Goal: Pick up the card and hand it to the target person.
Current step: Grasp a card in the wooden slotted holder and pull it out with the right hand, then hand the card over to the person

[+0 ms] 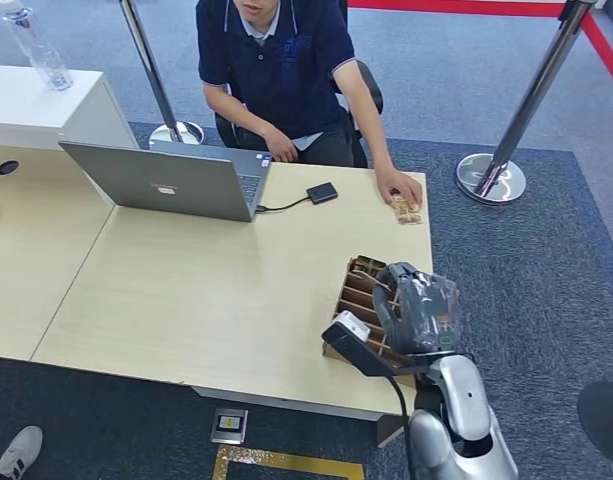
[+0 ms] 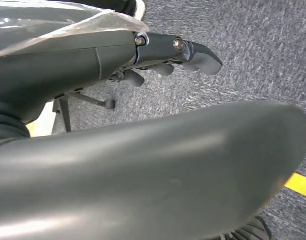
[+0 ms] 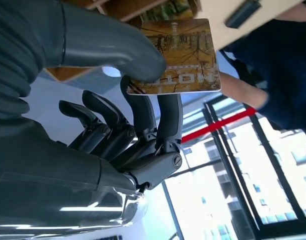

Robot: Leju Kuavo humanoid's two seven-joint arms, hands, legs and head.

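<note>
My right hand [image 3: 117, 115] pinches a card [image 3: 181, 57] between the thick thumb and two dark fingers [image 3: 170, 112], the other fingers curled loosely below it. The card is brownish yellow with printed lettering. From the head view, that hand [image 1: 418, 308] hovers over a brown divided cardboard box [image 1: 361, 290] at the near right corner of the pale wooden table [image 1: 197, 290]. Across the table from the box sits a person in a dark blue shirt [image 1: 284, 60], one hand [image 1: 397, 187] resting on the table's far right edge. An open grey laptop [image 1: 171, 180] stands to the left of the box, farther away. My left hand [image 2: 170, 52] hangs over grey carpet, fingers apart and holding nothing.
</note>
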